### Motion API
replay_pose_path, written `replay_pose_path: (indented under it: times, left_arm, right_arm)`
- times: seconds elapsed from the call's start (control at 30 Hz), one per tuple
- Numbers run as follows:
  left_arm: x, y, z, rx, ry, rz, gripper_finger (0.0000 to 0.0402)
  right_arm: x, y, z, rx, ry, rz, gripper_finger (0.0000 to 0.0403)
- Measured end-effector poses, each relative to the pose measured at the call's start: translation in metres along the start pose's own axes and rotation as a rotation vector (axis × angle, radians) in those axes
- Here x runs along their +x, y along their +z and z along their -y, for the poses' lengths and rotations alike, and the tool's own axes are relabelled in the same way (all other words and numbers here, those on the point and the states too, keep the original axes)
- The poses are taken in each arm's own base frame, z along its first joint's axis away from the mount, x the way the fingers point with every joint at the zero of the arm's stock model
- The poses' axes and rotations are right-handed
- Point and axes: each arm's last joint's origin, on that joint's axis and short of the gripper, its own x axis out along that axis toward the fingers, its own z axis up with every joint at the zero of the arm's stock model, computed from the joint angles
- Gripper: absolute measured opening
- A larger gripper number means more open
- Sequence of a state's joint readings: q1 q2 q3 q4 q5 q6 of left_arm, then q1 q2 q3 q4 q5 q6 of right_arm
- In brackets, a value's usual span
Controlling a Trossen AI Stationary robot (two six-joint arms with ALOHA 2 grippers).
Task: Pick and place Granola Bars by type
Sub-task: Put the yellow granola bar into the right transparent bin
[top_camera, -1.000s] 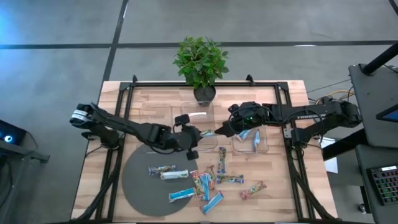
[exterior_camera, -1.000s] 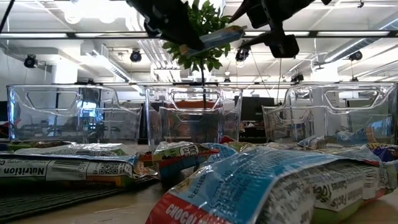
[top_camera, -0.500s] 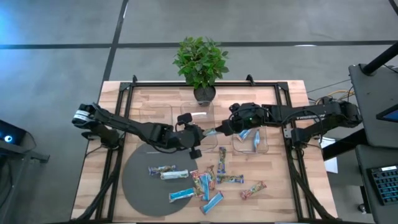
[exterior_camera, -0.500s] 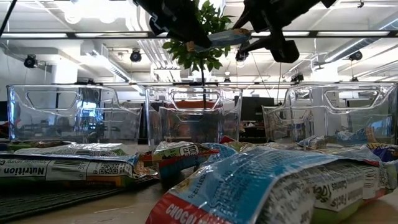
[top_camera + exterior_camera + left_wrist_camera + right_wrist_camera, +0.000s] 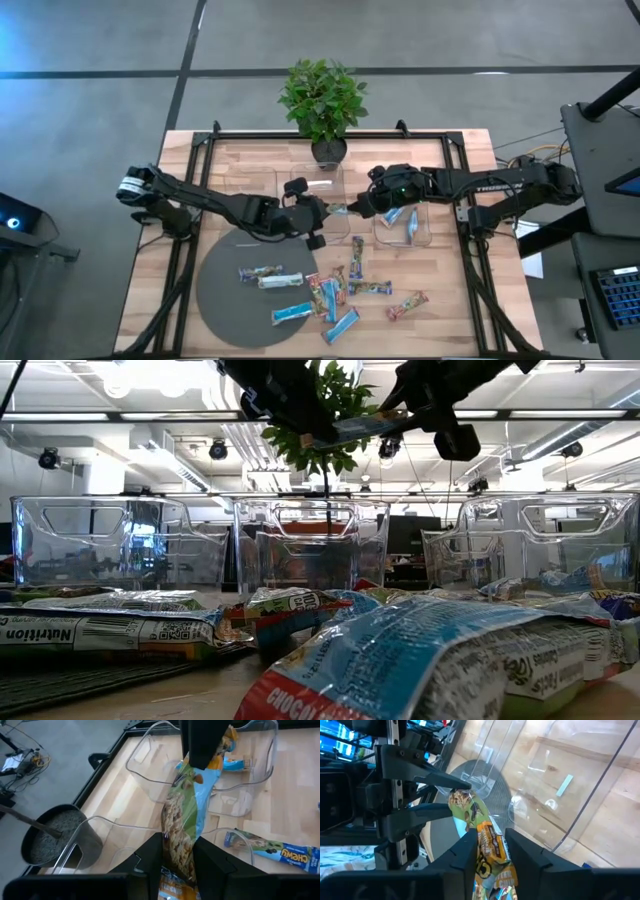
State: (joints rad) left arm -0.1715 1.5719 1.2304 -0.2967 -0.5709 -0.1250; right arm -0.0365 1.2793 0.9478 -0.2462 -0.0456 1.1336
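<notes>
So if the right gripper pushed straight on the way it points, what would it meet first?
The left gripper. The right gripper faces it directly, both shut on opposite ends of one bar held in the air between them. Depth beyond is unclear.

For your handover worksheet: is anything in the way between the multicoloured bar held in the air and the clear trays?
Nothing visible blocks it. The multicoloured bar hangs clear of the table, gripped at one end by the left gripper and at the other by the right gripper, beside the middle tray and the right tray.
</notes>
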Motion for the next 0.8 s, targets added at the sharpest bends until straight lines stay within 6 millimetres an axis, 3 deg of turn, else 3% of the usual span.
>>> replay_pose_path:
  times: [0.33, 0.53, 0.8]
  left_arm:
    - [-0.001, -0.006, -0.001, -0.023, 0.029, -0.053, 0.0081]
    - [-0.004, -0.014, -0.004, 0.018, 0.14, -0.103, 0.0081]
    - [-0.024, -0.03, -0.016, -0.057, 0.221, -0.24, 0.0081]
  right_arm:
    - [-0.003, 0.006, 0.002, -0.001, -0.008, 0.034, 0.0063]
    - [-0.008, 0.009, 0.001, -0.021, -0.038, 0.097, 0.0062]
    - [-0.04, 0.006, 0.016, -0.101, -0.323, 0.245, 0.0061]
